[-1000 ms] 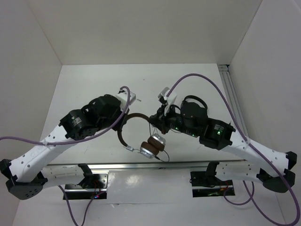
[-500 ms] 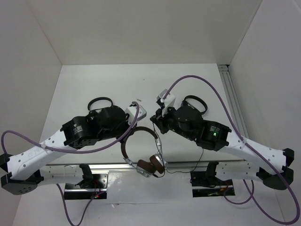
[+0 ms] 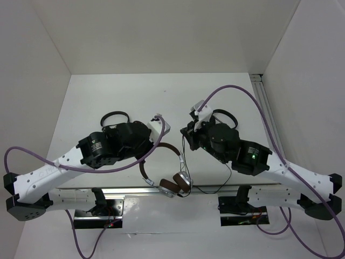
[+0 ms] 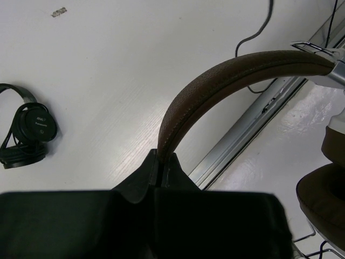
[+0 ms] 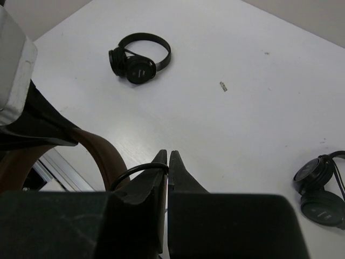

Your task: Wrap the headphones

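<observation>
The headphones [image 3: 171,181], with a brown headband [image 4: 232,75], brown ear pads [image 4: 325,193] and silver cups, hang over the table's near edge. My left gripper [image 3: 151,154] is shut on the headband's middle, as the left wrist view [image 4: 164,159] shows. My right gripper [image 3: 186,138] is shut on the thin black cable [image 5: 135,172], which loops out of its jaws beside the headband [image 5: 102,156]. The cable [image 3: 185,162] runs down past the cups and trails along the front rail.
Two small all-black headphones lie on the table: one behind the left arm [image 3: 115,117], also in the left wrist view [image 4: 29,132], and one behind the right arm [image 3: 223,117]. Both show in the right wrist view [image 5: 139,59] [image 5: 321,190]. A metal rail [image 3: 129,190] runs along the near edge.
The left gripper has carried the headphones nearer and rightward, so the cups now hang over the front rail. The right gripper has shifted right and back, still holding the cable.
</observation>
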Controlling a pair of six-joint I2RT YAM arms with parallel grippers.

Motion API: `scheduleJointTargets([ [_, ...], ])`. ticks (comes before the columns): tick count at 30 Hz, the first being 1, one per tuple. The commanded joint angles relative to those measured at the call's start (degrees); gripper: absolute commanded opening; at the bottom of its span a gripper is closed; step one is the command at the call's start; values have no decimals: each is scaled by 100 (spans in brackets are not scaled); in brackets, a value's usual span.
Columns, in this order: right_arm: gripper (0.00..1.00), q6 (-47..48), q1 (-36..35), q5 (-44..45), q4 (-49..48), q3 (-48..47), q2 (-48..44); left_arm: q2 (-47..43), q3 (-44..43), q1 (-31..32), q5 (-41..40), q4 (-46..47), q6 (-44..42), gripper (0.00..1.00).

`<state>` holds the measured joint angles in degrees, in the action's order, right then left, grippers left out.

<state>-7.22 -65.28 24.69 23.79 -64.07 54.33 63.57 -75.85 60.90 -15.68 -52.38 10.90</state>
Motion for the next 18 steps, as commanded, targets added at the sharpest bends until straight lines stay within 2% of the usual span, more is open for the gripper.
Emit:
scheduleJointTargets([
  [1,0,10,-38,98,-155,26,166,-29,-175,27,425,272,62,0],
  [9,1,116,-38,37,-322,132,482,-82,-70,79,979,430,-44,0],
  [18,1,168,-38,-254,-331,202,746,-82,-70,79,778,483,-44,0],
])
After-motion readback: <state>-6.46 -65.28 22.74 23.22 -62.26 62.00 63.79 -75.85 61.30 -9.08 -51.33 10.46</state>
